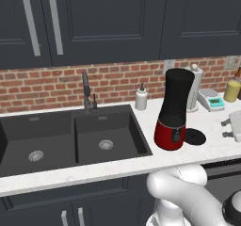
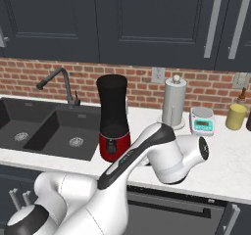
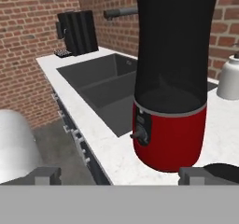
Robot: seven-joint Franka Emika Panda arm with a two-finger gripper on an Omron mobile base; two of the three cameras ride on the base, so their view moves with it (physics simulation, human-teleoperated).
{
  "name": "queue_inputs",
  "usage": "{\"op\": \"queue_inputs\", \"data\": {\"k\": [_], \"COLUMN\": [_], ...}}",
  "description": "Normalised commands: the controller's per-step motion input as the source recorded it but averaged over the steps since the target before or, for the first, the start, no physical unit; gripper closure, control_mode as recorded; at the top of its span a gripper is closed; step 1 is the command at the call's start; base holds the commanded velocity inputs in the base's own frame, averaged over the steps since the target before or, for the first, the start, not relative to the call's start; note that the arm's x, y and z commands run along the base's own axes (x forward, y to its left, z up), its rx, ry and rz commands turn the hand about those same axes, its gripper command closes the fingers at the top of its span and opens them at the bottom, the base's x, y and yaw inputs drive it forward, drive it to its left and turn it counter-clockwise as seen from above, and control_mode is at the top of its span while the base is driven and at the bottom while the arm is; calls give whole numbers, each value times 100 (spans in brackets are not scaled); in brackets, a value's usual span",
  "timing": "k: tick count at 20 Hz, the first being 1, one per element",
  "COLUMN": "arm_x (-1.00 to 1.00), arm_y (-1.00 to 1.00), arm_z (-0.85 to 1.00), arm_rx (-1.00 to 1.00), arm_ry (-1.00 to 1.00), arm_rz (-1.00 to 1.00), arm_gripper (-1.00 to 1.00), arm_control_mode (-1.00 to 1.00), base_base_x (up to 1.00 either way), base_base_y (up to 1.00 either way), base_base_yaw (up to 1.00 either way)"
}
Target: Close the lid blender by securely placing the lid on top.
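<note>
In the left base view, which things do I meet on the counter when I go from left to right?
Sink → faucet → soap bottle → blender → lid → scale → yellow jar.

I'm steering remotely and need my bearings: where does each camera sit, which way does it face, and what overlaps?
Left base view: behind the arm's left, looking forward and down at the sink, blender and lid; white arm at lower right.
Right base view: behind the arm's right, facing the same counter; arm from lower left.
Hand view: low by the counter, facing the blender's red base; dark fingertips at the bottom.
All three share blender, sink and brick wall.
</note>
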Motion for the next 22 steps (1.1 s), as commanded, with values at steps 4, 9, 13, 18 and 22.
{"op": "queue_inputs", "data": {"k": [4, 9, 13, 18, 22], "arm_x": [26, 22, 19, 26, 14], "arm_y": [0, -7, -21, -18, -8], "arm_z": [-16, -2, 0, 0, 0], "arm_rx": [0, 0, 0, 0, 0], "arm_ry": [-3, 0, 0, 0, 0], "arm_rz": [0, 2, 5, 5, 4], "arm_gripper": [-100, -100, -100, -100, -100], "arm_control_mode": [-100, -100, -100, -100, -100], "base_base_x": [0, 0, 0, 0, 0], "base_base_y": [0, 0, 0, 0, 0], "base_base_yaw": [0, 0, 0, 0, 0]}}
